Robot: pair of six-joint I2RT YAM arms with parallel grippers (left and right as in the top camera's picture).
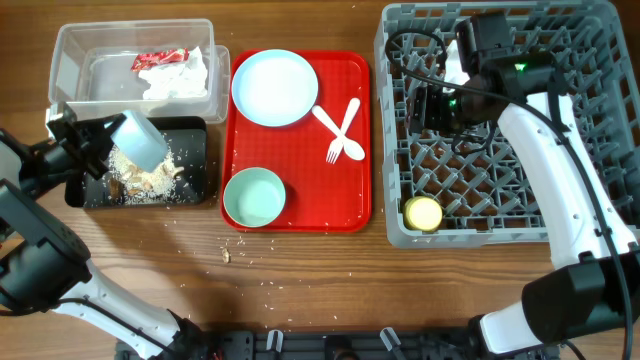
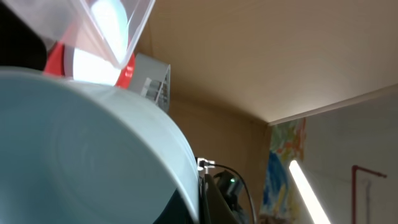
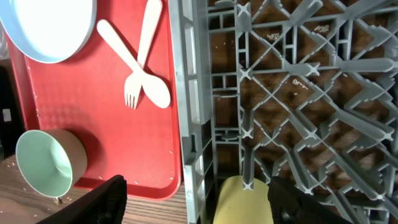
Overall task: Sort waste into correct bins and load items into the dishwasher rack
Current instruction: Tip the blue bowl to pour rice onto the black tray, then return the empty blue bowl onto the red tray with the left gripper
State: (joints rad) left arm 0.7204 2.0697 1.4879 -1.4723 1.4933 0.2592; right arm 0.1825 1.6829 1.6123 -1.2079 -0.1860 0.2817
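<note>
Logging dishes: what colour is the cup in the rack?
The cup is yellow; overhead shows it best.

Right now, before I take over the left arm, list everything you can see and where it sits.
clear tub: 1, clear, far left
snack wrapper: 1, red and white, in clear tub
tissue: 1, white, in clear tub
black tray: 1, black, nearer than tub
food scraps: pile, brown and whitish, in black tray
crumbs: few, pale, on table
red tray: 1, red, centre
plate: 1, pale blue, red tray, far end
fork: 1, white, crossing spoon
spoon: 1, white, red tray
mint bowl: 1, mint, red tray, near end
tilted bowl: 1, pale blue, over black tray
dishwasher rack: 1, grey, right
yellow cup: 1, yellow, rack's near-left corner
left gripper: holding tilted bowl
right gripper: open, over rack
</note>
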